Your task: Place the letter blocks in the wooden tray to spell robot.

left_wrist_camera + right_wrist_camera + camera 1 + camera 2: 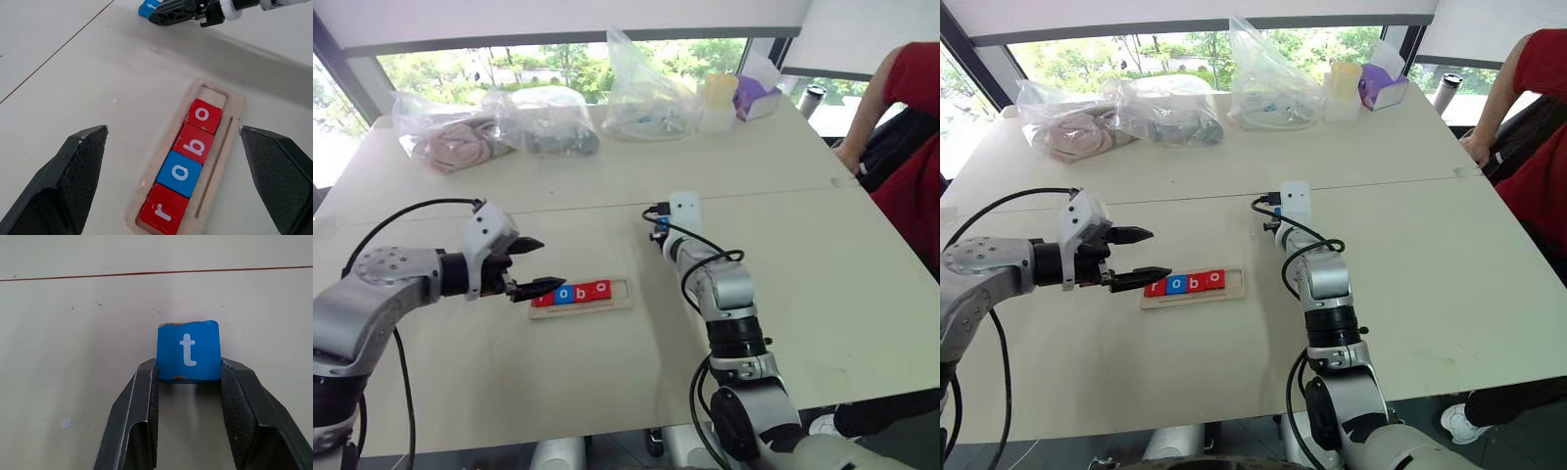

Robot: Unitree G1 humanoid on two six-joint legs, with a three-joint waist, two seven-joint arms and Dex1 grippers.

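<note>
The wooden tray (619, 297) lies on the white table, in front of my left gripper. Four letter blocks sit in a row in it: a red r (164, 215), a blue block with a rounded letter (179, 172), a red b (195, 143) and a red o (203, 116). The slot past the red o is bare. My left gripper (551, 262) hovers open just left of the tray's r end, holding nothing. Further back and right, my right gripper (188, 374) is shut on the blue t block (189, 351), low over the table, with a finger on each side.
Clear plastic bags (543, 119) with soft items line the table's far side, beside a yellow-lidded cup (719, 98) and a purple tissue box (759, 93). A person in red (911, 127) stands at the right edge. A seam (783, 191) crosses the table behind my grippers.
</note>
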